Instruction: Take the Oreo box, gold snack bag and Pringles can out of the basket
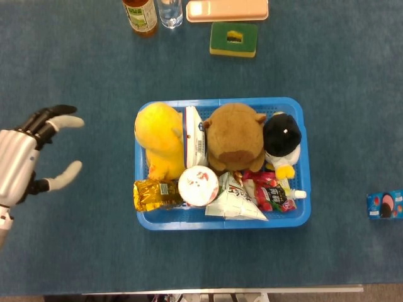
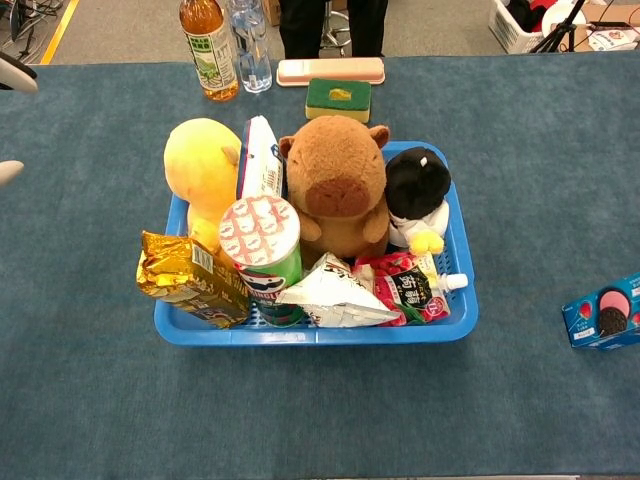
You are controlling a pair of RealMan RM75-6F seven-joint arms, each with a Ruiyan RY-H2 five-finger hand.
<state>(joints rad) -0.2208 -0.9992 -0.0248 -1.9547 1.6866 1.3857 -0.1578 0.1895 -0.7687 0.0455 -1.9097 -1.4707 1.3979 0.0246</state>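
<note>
The blue basket (image 1: pixel 302 113) (image 2: pixel 466 300) sits mid-table. A gold snack bag (image 1: pixel 151 194) (image 2: pixel 186 277) leans over its front left corner. Beside the bag stands the green Pringles can (image 1: pixel 198 185) (image 2: pixel 262 250), upright with its lid showing. The blue Oreo box (image 1: pixel 385 205) (image 2: pixel 603 312) lies on the table at the far right, outside the basket. My left hand (image 1: pixel 28 160) hovers open to the left of the basket, fingers spread and holding nothing; only its fingertips (image 2: pixel 12 80) show at the chest view's left edge. My right hand is out of sight.
The basket also holds a yellow plush (image 1: pixel 158 137), a brown capybara plush (image 1: pixel 235 135), a black-and-white penguin plush (image 1: pixel 281 138), a white packet (image 1: pixel 195 135) and snack pouches (image 1: pixel 252 198). At the back stand a tea bottle (image 2: pixel 208 45), a water bottle (image 2: pixel 250 40), a pink case (image 2: pixel 330 70) and a green sponge (image 2: pixel 338 98).
</note>
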